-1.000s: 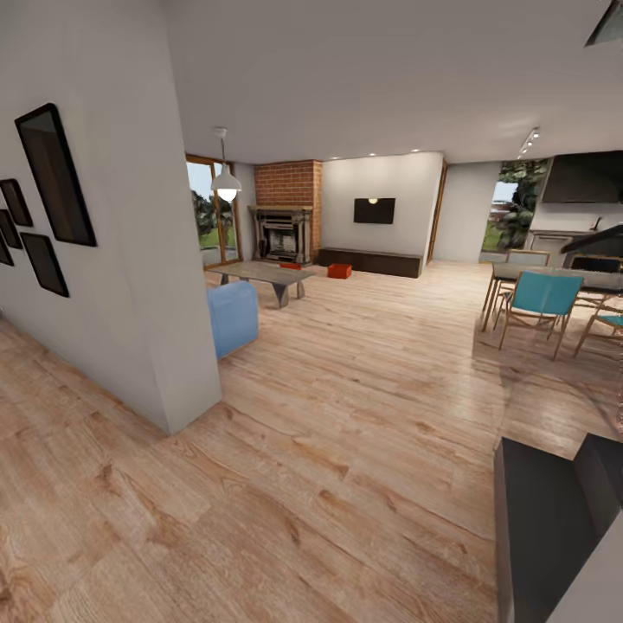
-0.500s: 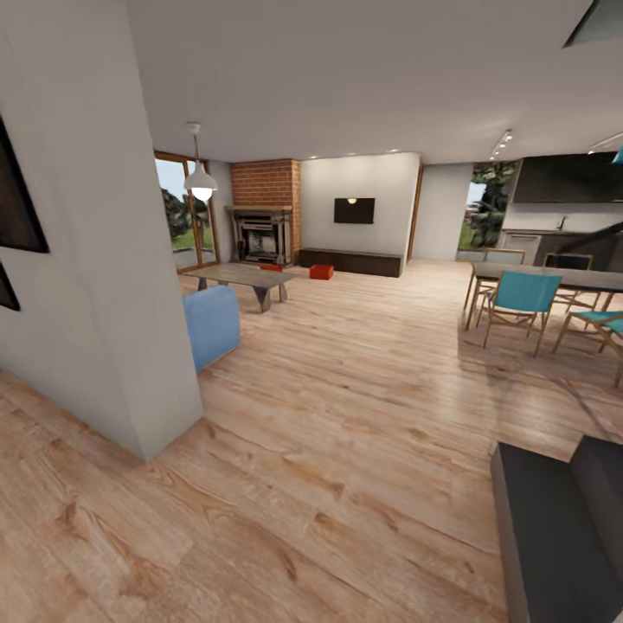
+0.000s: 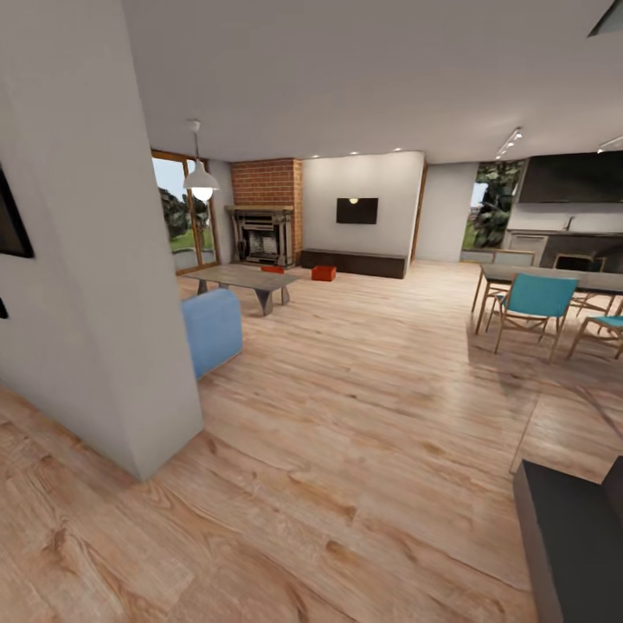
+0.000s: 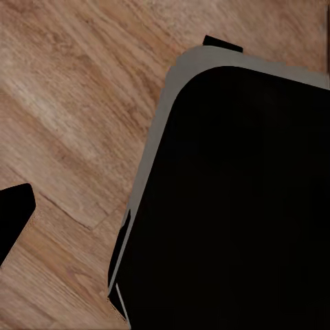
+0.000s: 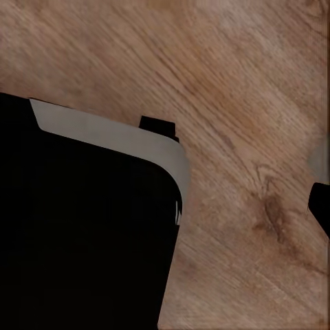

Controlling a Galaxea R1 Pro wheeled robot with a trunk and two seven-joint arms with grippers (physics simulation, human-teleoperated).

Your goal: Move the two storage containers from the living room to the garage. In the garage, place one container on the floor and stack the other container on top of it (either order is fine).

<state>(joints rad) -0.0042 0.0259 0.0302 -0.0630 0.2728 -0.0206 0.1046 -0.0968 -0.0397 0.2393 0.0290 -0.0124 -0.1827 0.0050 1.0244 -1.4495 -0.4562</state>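
At six o'clock, wood-plank floor (image 3: 346, 484) lies under my base; my grippers' opening I cannot tell. Toward twelve o'clock, two storage containers (image 3: 324, 273) wait by the fireplace (image 3: 262, 235). Approach leg, I judge; next, drive closer.

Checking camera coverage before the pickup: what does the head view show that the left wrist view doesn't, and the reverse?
Head view alone: the living room's red brick fireplace, black wall-mounted TV, long low dark cabinet, and two orange-red rectangular plastic bins, one in front of that cabinet, the other partly behind the grey coffee table. Left wrist view alone: a close black rounded panel with a grey rim, apparently the robot's own body. Both share the light wood-plank floor.
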